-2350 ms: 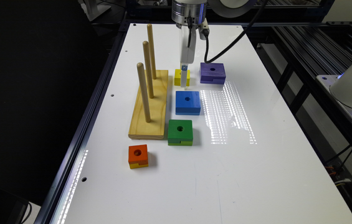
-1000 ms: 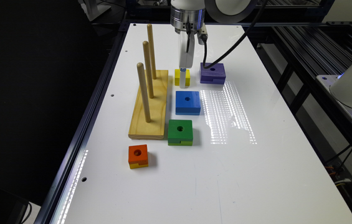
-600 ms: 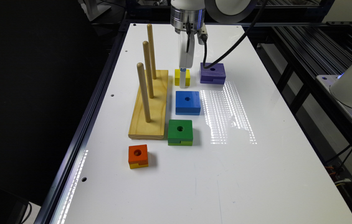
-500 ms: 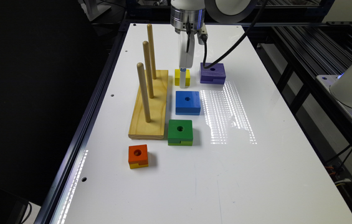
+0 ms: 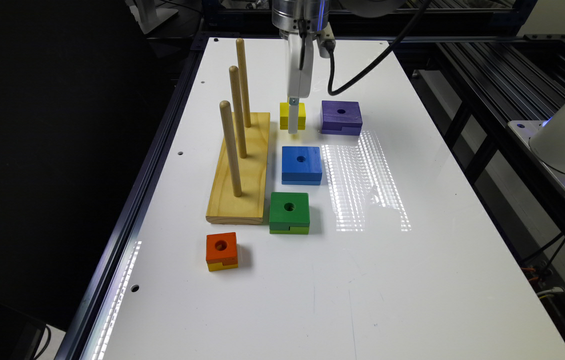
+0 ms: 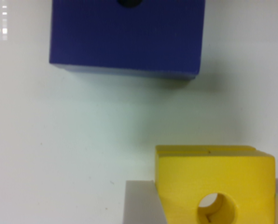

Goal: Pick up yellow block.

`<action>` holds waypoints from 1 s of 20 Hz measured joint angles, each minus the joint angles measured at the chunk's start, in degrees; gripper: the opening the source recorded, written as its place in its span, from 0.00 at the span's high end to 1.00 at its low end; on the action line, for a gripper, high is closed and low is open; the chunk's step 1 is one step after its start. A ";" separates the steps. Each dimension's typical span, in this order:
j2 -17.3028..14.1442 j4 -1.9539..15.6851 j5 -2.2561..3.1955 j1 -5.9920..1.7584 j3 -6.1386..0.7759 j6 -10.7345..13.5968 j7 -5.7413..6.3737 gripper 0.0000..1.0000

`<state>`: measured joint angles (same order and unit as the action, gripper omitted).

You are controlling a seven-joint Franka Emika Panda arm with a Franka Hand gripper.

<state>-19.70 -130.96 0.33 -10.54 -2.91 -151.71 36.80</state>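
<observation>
The yellow block (image 5: 301, 116) is held just above the white table (image 5: 412, 260), between the wooden peg base and the purple block (image 5: 341, 117). My gripper (image 5: 293, 120) comes straight down onto it from above. In the wrist view the yellow block (image 6: 213, 172) with its round hole sits between my two grey fingers (image 6: 139, 203), which lie flush against its two sides. The gripper (image 6: 209, 205) is shut on the block, and the block is slightly off the table.
A wooden base with three upright pegs (image 5: 239, 165) stands at the exterior view's left of the block. In a row toward the near edge lie a blue block (image 5: 301, 164), a green block (image 5: 289, 212) and an orange-topped block (image 5: 221, 250). The blue block (image 6: 125, 37) lies close by.
The wrist shifted slightly toward the exterior view's left early on; over the last second the arm has begun to rise with the yellow block. No other block has moved.
</observation>
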 joint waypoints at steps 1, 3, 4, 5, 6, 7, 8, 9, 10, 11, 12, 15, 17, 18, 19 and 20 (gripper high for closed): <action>0.76 -0.04 0.00 0.00 -0.03 0.61 0.03 1.00; 2.54 -0.07 -0.01 0.00 -0.13 2.46 0.09 1.00; 3.45 -0.11 -0.03 0.00 -0.22 3.43 0.17 1.00; 4.28 -0.18 -0.03 0.00 -0.35 4.29 0.27 1.00; 4.97 -0.27 -0.04 0.01 -0.49 4.99 0.37 1.00; 5.48 -0.38 -0.04 0.01 -0.64 5.46 0.50 1.00; 5.79 -0.51 -0.04 0.01 -0.76 5.70 0.60 1.00; 5.94 -0.67 -0.04 0.01 -0.86 5.73 0.67 1.00; 5.94 -0.74 -0.04 0.01 -0.91 5.72 0.70 1.00; 6.00 -0.75 -0.04 0.00 -0.94 5.72 0.70 1.00; 6.21 -0.75 -0.04 0.00 -0.95 5.76 0.71 1.00; 8.08 -0.75 -0.05 0.00 -1.00 7.27 0.74 1.00; 9.75 -0.76 -0.06 0.00 -1.05 8.97 0.78 1.00; 10.33 -0.78 -0.06 0.00 -1.07 9.54 0.80 1.00; 10.73 -0.81 -0.06 0.00 -1.08 9.95 0.81 1.00; 10.99 -0.82 -0.07 0.00 -1.09 10.21 0.82 1.00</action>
<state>-8.71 -131.78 0.27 -10.54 -4.00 -141.50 37.62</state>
